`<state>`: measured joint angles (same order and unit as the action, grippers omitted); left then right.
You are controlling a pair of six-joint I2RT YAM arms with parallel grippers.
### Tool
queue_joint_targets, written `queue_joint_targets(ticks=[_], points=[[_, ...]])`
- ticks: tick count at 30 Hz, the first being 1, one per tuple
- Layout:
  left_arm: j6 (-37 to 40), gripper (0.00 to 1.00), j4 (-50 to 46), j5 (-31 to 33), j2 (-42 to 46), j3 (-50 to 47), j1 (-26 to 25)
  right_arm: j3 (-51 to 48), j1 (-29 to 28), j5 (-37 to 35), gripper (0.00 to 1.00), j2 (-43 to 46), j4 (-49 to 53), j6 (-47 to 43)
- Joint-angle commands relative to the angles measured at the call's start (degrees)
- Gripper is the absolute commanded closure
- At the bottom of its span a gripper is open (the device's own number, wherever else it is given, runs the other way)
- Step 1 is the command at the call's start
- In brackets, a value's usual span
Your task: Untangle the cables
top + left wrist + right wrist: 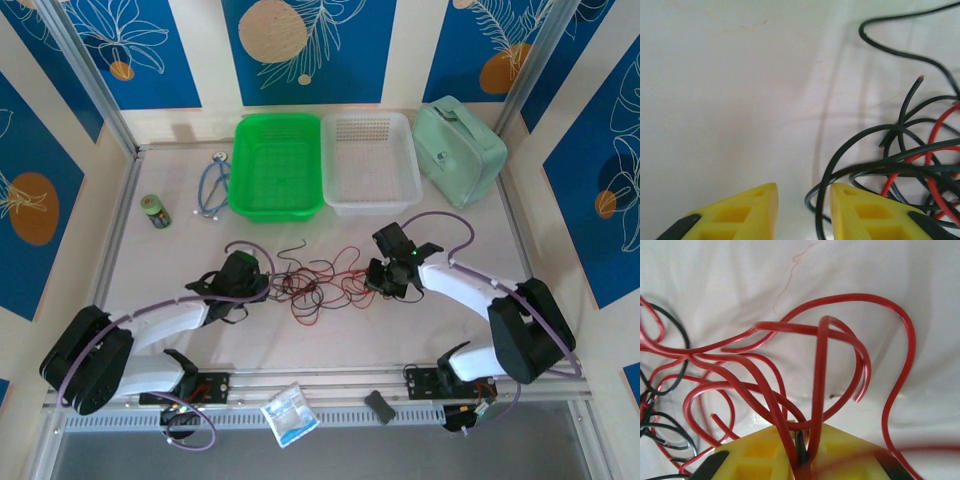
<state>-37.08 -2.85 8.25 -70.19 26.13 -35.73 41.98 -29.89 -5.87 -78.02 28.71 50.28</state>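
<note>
The cables (320, 281) lie in one loose tangle on the middle of the white table (330, 350), between the two arms and in front of the two baskets. The knot mixes red wires (818, 390) and black wires (890, 129). In the overhead view the black ones are mostly on its left side and the red ones spread to the right and toward the near edge.

The right gripper (801, 445) is down at the right edge of the tangle. Its yellow fingers are pressed nearly together, clamped on a couple of red wires that run down into the narrow slot between them. More red loops arch over the table just beyond the tips.

The left gripper (803, 200) is low at the left edge of the tangle. Its yellow fingers (740, 215) stand apart, and the gap is wider than any wire. A loop of black wire lies in that gap, close to the right-hand finger, with nothing visibly pinched.

Behind the tangle, a green basket (277, 165) and a white basket (372, 162) stand side by side and touching. A mint-green case (460, 150) is just to their right. A blue-tubed stethoscope (212, 186) lies left of the green basket, and a small green-lidded jar (154, 211) stands further left. A blue-and-white packet (290, 413) and a small dark block (380, 405) rest on the front rail between the arm bases.
</note>
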Motion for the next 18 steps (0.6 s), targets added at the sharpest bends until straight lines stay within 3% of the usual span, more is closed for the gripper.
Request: queue_joint_targets(ticks=[1,10,18], points=[[3.65,0.62,-0.59,-2.39,3.83,2.99,0.57,1.52,0.27,-2.04,0.77,4.15,5.60,-2.97],[8.42,0.42,-9.84,-7.09,11.12,10.48,0.57,6.69,-4.57,-0.17,0.46,13.49,10.88,-4.69],[6.35,0.26,-8.23,-11.83,6.59,11.49,0.35,15.36,-11.48,2.44,0.38,5.83,9.37,-2.32]])
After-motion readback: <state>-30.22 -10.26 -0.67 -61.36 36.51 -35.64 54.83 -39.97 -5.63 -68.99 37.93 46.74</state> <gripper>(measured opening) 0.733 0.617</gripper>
